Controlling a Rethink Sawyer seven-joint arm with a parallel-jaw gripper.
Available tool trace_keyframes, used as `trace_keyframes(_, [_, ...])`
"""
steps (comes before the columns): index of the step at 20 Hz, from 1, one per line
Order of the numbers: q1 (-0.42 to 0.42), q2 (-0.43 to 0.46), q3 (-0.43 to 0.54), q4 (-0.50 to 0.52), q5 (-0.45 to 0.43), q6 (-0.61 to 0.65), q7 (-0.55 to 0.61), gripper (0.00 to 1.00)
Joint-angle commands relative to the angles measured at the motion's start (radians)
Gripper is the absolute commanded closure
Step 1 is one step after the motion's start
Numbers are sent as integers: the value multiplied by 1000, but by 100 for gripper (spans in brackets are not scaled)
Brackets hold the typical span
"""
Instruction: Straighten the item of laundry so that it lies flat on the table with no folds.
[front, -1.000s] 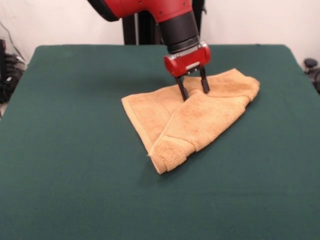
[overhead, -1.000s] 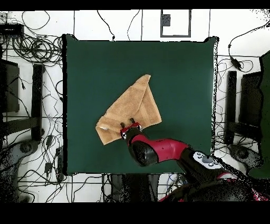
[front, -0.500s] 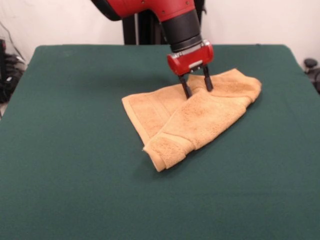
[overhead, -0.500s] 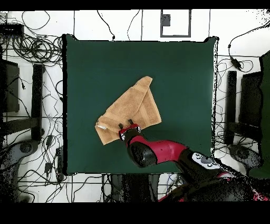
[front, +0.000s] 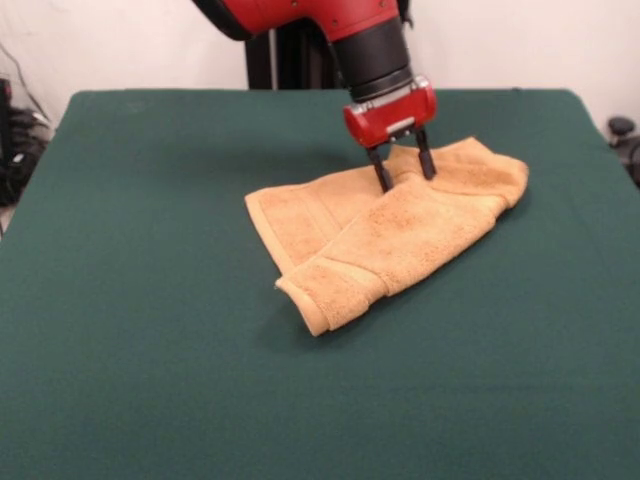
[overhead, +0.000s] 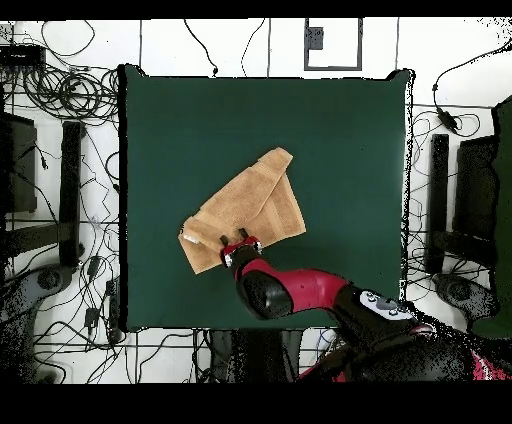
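Towel (front: 385, 232), orange-tan, lies near the middle of the green table (front: 150, 300), folded over itself, its long axis running from a thick doubled corner at the front-left to a rounded end at the back-right in the front view. The gripper (front: 404, 172) is tilted at the towel's far edge, fingers spread apart, tips down on the cloth beside the fold line; whether any fabric sits between them is hard to tell from here. Most of the towel lies in front of the gripper, so the top flap probably has to be drawn away from the layer beneath.
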Motion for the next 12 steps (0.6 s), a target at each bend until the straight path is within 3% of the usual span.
trace_keyframes(1, [72, 15, 60, 57, 98, -21, 279, 0])
trace_keyframes(12, [64, 26, 56, 80, 147, -75, 282, 0])
